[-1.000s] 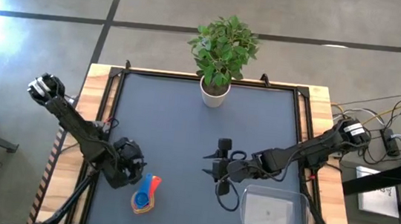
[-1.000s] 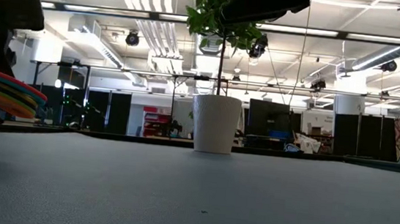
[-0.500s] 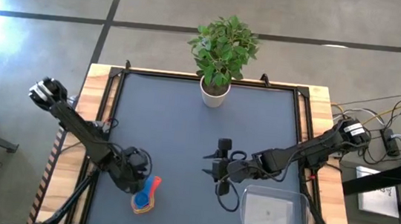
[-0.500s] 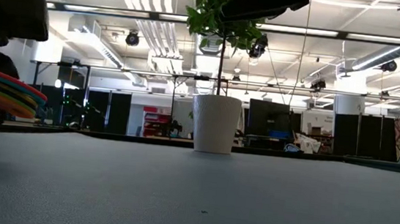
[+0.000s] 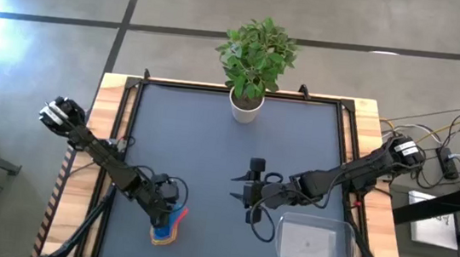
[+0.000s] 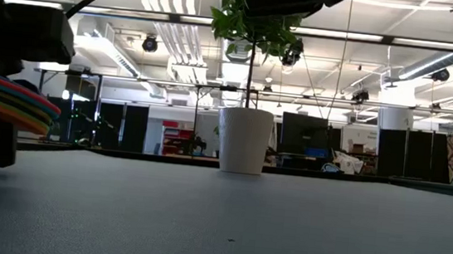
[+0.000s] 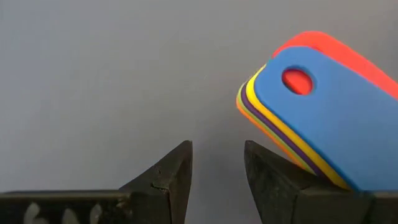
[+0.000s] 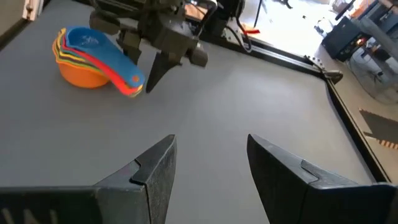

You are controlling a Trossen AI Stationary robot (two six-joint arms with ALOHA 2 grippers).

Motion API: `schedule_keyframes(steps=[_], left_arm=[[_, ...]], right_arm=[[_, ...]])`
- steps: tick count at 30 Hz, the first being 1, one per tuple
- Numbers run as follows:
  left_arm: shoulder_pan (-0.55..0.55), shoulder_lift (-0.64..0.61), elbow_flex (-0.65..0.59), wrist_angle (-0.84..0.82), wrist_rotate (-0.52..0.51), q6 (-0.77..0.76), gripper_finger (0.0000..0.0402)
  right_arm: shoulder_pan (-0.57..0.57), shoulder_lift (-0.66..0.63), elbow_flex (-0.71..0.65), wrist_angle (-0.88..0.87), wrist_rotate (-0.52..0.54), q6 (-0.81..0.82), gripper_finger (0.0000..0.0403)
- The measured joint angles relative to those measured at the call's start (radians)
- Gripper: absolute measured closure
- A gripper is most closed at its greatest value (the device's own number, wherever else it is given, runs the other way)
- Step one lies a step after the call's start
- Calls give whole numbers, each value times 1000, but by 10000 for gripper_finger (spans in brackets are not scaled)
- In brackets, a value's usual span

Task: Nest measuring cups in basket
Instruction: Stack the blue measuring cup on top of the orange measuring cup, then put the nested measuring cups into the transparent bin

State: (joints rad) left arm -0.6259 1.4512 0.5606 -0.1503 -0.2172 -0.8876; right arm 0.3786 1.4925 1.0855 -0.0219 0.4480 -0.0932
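The measuring cups (image 5: 164, 229) sit nested in one stack on the mat near the table's near-left edge, orange outermost and blue on top (image 8: 87, 53). Their flat handles (image 7: 323, 106) fan out over each other above the mat. My left gripper (image 5: 172, 210) is open, low over the mat at the handles' free end, with the handles to one side of its fingers (image 7: 217, 174). My right gripper (image 5: 244, 197) waits open near the table's middle, pointing at the cups. The clear basket (image 5: 314, 243) rests flat on the mat at the near right. My left gripper comes from above, slanting down, beside the free end of the stacked handles (image 7: 292, 158). One finger (image 7: 273, 186) stands right at the lowest handles' edge. I cannot tell whether it touches them.
A white plant pot (image 5: 246, 105) with a leafy plant stands at the middle of the far edge. Open grey mat lies between the cups and the basket. Wooden table borders run along the left and right sides. Cables lie beyond the right edge.
My left gripper has moved toward the table's near edge and to the right, onto the cups, and has come down until a finger reaches close to the mat beside the handles. The cups have shifted a little.
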Motion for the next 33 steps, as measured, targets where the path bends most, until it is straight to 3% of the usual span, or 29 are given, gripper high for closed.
schedule_keyframes(steps=[13, 18, 24, 29, 33], left_arm=[[62, 11, 0, 165, 104, 271, 290], [87, -60, 0, -68, 108, 251, 290], [81, -261, -2, -242, -42, 223, 290], [66, -396, -54, -112, -166, 311, 290], [67, -471, -169, 76, -166, 373, 290]], right_arm=[[-12, 0, 0, 13, -3, 45, 216], [-49, 0, 0, 9, -55, 154, 216], [-86, 24, 0, 70, -171, 137, 215], [-111, 82, 51, 71, -256, 121, 215], [-128, 164, 131, 28, -360, 113, 200]])
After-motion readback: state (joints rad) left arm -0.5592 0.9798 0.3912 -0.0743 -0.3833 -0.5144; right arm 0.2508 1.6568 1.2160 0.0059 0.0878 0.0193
